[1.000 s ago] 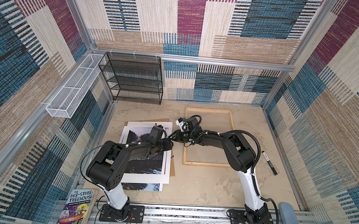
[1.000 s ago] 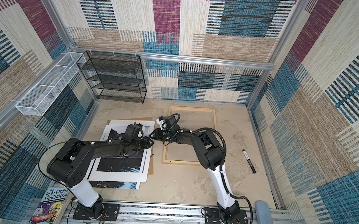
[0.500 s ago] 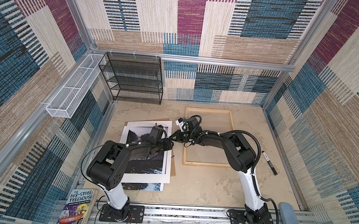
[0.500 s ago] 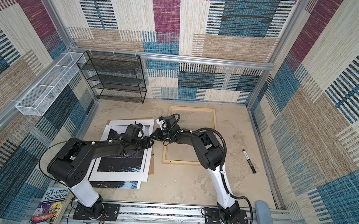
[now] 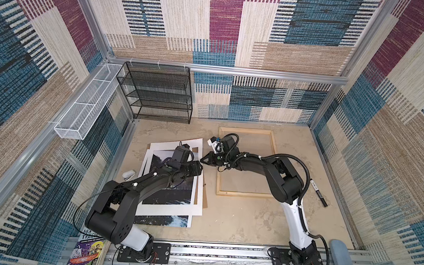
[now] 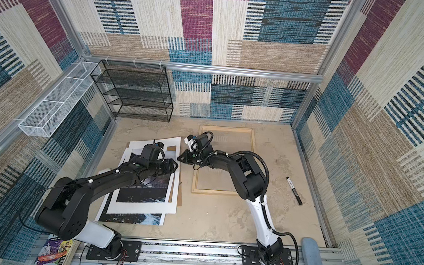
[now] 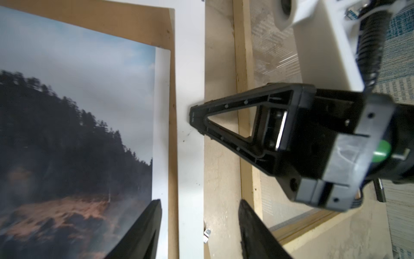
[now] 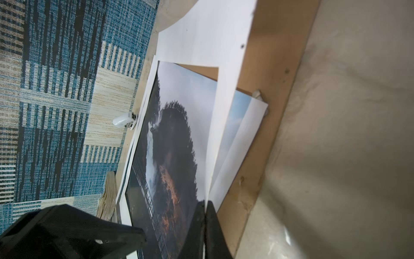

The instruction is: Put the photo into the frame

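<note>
The photo (image 5: 167,194) lies at the left of the floor on a brown backing board (image 5: 205,202), with a white mat (image 5: 171,209) over it. Its dark cliffs show through the mat's window (image 8: 174,145). The pale wood frame (image 5: 242,193) lies flat to the right, with nothing in it. My right gripper (image 5: 202,161) reaches across the frame's left strip and is shut on the mat's right edge (image 8: 224,112), which lifts off the photo. My left gripper (image 7: 199,224) hovers open over that same edge, just nearer than the right one, one finger (image 7: 145,224) above the photo's white border.
A black marker (image 5: 317,192) lies right of the frame. A black wire shelf (image 5: 157,92) stands at the back left, and a white wire basket (image 5: 89,102) hangs on the left wall. A white clip (image 5: 128,175) lies left of the photo, and a book (image 5: 85,250) at the front left.
The right gripper's jaws have closed on the mat's right edge. The left gripper's jaws have spread wider. The right arm has stayed almost in place, while the left gripper has risen a little.
</note>
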Tool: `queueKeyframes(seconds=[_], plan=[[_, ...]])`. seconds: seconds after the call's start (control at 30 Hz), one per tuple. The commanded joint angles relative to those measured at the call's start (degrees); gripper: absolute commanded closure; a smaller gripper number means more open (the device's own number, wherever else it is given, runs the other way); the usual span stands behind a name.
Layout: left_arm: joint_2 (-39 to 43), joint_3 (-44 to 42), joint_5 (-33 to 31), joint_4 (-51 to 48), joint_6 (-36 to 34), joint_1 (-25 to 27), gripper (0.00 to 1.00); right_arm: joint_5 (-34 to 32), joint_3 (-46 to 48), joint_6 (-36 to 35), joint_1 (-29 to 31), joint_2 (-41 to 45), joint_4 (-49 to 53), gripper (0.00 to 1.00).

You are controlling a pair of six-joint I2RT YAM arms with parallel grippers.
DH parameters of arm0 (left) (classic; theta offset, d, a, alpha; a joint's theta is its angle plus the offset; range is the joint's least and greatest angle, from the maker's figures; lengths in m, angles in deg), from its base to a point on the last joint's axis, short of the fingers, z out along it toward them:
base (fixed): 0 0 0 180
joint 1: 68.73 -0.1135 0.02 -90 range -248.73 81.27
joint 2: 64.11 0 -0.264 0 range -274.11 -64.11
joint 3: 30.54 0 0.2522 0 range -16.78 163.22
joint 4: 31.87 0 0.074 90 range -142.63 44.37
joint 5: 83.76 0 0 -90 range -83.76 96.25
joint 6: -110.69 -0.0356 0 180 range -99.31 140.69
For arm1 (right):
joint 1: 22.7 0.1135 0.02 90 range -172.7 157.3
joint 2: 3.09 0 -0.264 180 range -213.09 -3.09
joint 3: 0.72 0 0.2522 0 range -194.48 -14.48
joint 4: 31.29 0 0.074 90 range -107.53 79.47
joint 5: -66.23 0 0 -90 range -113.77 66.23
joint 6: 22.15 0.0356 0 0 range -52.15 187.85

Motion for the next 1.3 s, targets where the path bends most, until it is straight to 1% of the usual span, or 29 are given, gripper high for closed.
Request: queueKeyframes(seconds=[0.0,0.17,0.3,0.47,0.63,0.73,0.87,0.93,1.0,1.07,1.27], plan=[[3.58,-0.16,-5.39,-5.28,-1.80,-1.46,0.41,1.39,-0.56,-3.82,-0.44,2.92,1.20,0.94],[9.22,-1.34,-7.24,-8.79,-1.89,-4.84,0.40,2.67,0.95,-7.18,-3.42,8.10,5.09,0.95],[11.69,-2.52,-6.89,-9.63,-2.36,-7.20,0.39,4.26,1.74,-11.47,-6.41,10.69,10.29,0.96],[11.89,-2.84,-6.25,-10.04,-3.73,-8.34,0.39,6.63,2.72,-18.03,-9.18,12.31,16.96,0.96],[10.31,-2.98,-5.74,-10.00,-3.52,-9.73,0.38,6.17,4.69,-23.39,-10.70,13.56,21.23,0.96],[8.47,-2.62,-5.14,-10.69,-2.96,-11.00,0.37,5.21,6.47,-24.98,-11.73,14.59,21.72,0.96],[5.68,-2.62,-3.70,-10.46,-2.53,-12.02,0.37,3.20,7.85,-25.20,-12.65,14.25,21.50,0.96],[4.37,-2.54,-4.17,-10.95,-2.18,-12.34,0.37,1.92,8.23,-25.18,-12.86,13.65,21.28,0.96],[3.27,-1.91,-6.38,-12.80,-1.73,-12.44,0.38,0.07,8.64,-25.01,-13.03,13.17,21.19,0.96],[2.46,-1.74,-7.23,-13.48,-1.95,-12.53,0.38,-1.78,8.99,-24.91,-13.11,12.89,21.23,0.96],[0.59,-2.27,-5.01,-11.93,-2.33,-12.62,0.37,-6.32,9.41,-25.06,-13.12,12.44,21.76,0.97]])
